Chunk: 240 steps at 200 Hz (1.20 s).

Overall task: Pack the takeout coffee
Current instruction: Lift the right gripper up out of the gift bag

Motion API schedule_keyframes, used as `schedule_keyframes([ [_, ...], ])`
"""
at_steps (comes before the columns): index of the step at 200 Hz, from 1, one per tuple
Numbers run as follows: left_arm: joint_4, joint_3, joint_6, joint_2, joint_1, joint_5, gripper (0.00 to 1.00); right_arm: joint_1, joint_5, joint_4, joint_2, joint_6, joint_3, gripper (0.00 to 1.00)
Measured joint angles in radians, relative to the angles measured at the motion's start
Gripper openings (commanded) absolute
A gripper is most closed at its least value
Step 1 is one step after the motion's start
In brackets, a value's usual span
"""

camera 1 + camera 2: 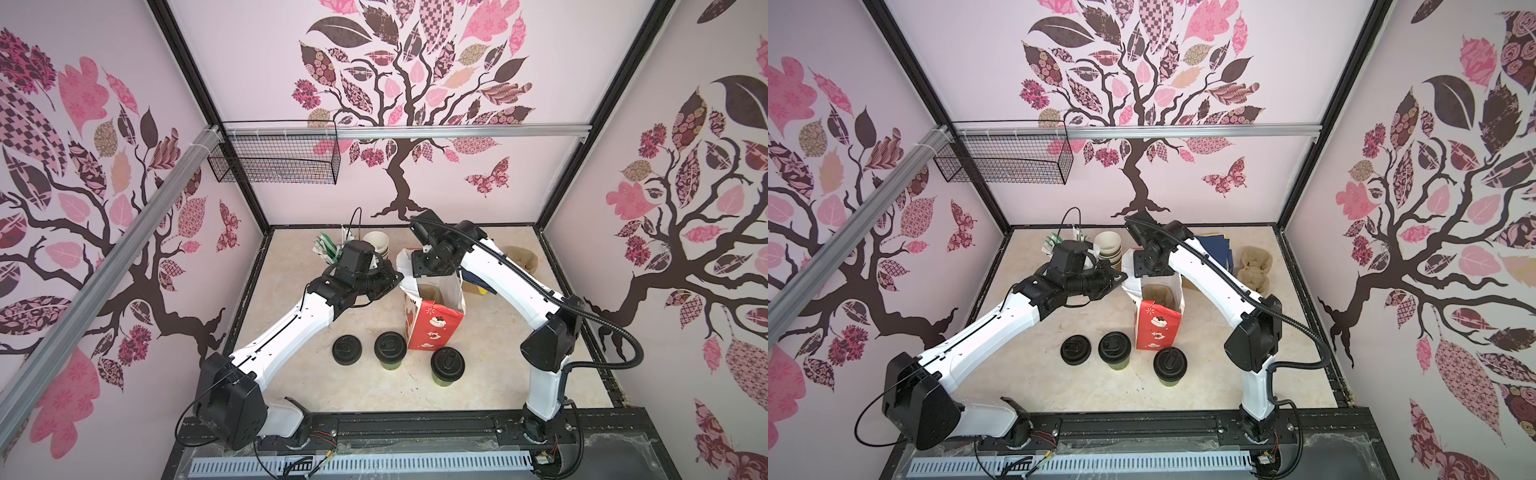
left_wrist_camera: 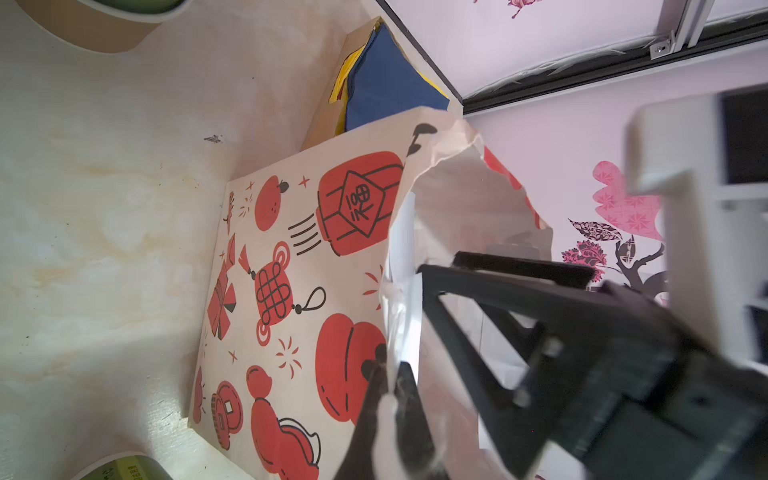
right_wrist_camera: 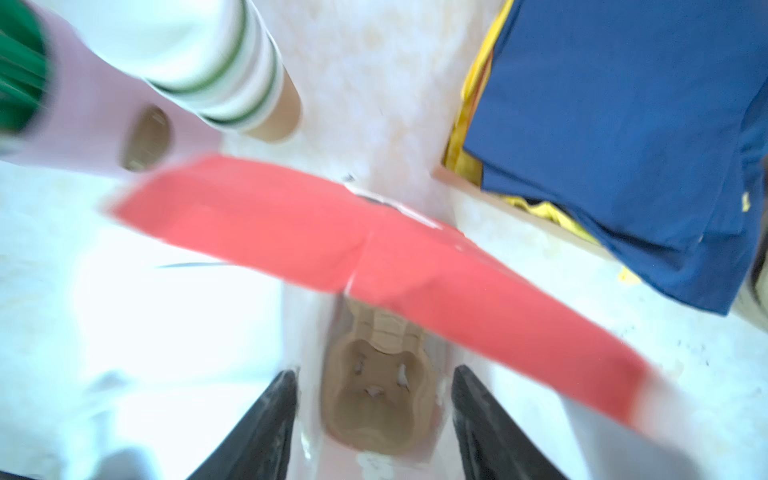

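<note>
Two green takeout coffee cups with black lids stand on the table in both top views, one [image 1: 390,348] just left of the bag's front and the other [image 1: 446,365] in front of it. The red and white paper bag [image 1: 432,309] stands upright with its mouth open and a brown cup carrier [image 3: 374,419] on its bottom. My left gripper [image 2: 388,384] is shut on the bag's left rim [image 1: 1128,279]. Over the bag's mouth, my right gripper [image 3: 374,395] points down, open, with nothing between its fingers [image 3: 266,415]. A green cup's edge [image 2: 124,469] shows by the bag.
A squat stack of bare black lids [image 1: 348,350] sits left of the cups. Behind the bag are stacked empty paper cups [image 1: 376,243], a pink cup of straws [image 1: 330,249], blue and yellow folded items [image 3: 623,124] and brown cup carriers [image 1: 1254,266]. A wire basket [image 1: 274,160] hangs on the back wall.
</note>
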Motion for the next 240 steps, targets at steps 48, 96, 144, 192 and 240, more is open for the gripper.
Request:
schedule_keyframes([
  [48, 0.010, 0.000, 0.012, 0.004, 0.000, 0.013, 0.01, 0.005, -0.040, -0.039, -0.048, -0.012, 0.182, 0.71],
  [96, 0.013, 0.000, 0.016, 0.006, 0.000, 0.015, 0.21, 0.006, -0.049, -0.183, -0.219, -0.027, 0.235, 0.78],
  [144, 0.011, 0.000, 0.022, 0.006, 0.000, 0.020, 0.36, 0.007, -0.015, -0.215, -0.487, 0.006, -0.171, 0.81],
  [192, -0.009, 0.016, 0.036, 0.006, 0.000, 0.015, 0.44, 0.007, -0.015, -0.108, -0.475, 0.075, -0.394, 0.67],
  [240, -0.037, 0.063, 0.060, 0.010, 0.003, 0.016, 0.43, -0.002, 0.055, -0.036, -0.447, 0.098, -0.415, 0.48],
])
